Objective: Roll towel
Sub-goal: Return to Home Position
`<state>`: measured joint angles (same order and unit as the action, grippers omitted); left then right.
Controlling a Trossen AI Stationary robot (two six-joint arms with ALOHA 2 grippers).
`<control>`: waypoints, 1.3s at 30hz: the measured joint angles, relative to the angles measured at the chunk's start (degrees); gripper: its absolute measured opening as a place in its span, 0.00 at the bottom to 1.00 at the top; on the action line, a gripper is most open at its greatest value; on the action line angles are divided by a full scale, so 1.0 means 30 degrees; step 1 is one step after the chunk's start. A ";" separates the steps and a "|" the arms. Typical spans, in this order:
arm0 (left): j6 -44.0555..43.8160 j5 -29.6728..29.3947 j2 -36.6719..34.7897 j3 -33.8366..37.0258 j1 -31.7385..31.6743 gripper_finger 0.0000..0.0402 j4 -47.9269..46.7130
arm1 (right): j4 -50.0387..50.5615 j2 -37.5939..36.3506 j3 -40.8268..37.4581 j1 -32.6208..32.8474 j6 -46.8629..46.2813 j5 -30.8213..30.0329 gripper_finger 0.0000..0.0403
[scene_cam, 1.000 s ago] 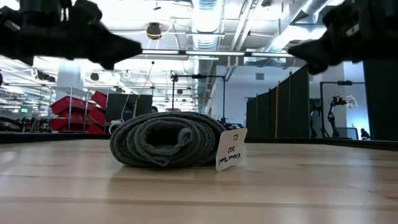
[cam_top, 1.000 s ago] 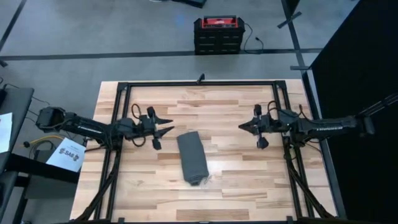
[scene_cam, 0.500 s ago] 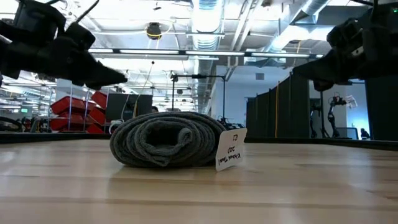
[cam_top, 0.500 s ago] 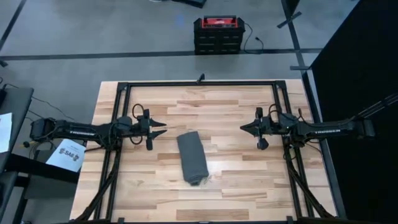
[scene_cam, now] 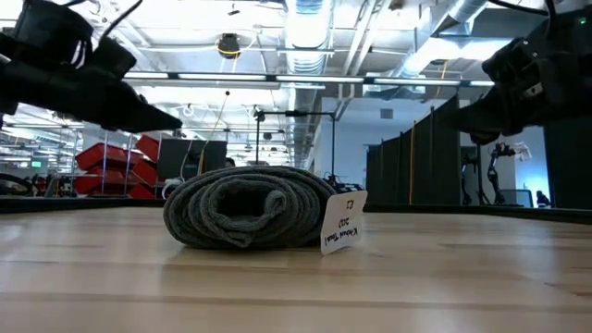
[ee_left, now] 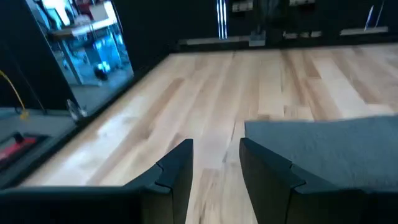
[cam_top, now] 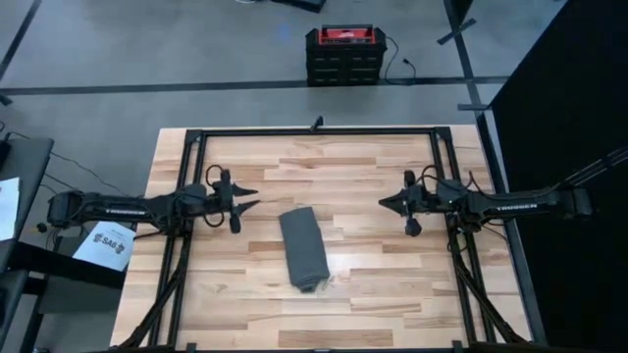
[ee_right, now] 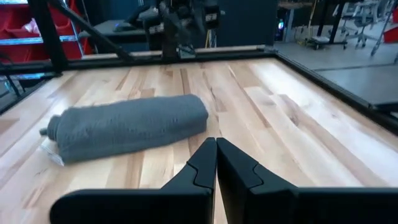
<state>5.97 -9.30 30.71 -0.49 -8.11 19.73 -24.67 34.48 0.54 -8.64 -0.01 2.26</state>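
From above, the rolled towel [cam_top: 303,247] lies in the middle of the plank table [cam_top: 392,294], grey floor around. At table height its spiral end shows, a white tag [scene_cam: 342,222] beside it, a lit workshop behind. Wrist views: left gripper [cam_top: 252,198] slightly parted, right gripper [cam_top: 384,202] pressed closed, both empty and apart from the towel.

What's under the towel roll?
Only the wooden table shows beneath the towel; a white tag pokes out at one end. The contact patch itself is covered.
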 joint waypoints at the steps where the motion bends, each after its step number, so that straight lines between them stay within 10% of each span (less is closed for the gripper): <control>1: 0.0135 -0.0016 -0.0564 0.0000 -0.0001 0.29 -0.0443 | 0.0129 0.0003 0.0000 0.0000 0.0000 0.0000 0.00; 39: 0.3162 -0.0906 -1.0154 0.0036 0.0011 0.29 -0.5834 | 0.4130 -0.1791 0.0000 0.0219 -0.0007 -0.0007 0.00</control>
<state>15.46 -12.02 0.25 -0.38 -8.08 2.23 -12.28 29.11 0.54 -7.99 -0.03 2.24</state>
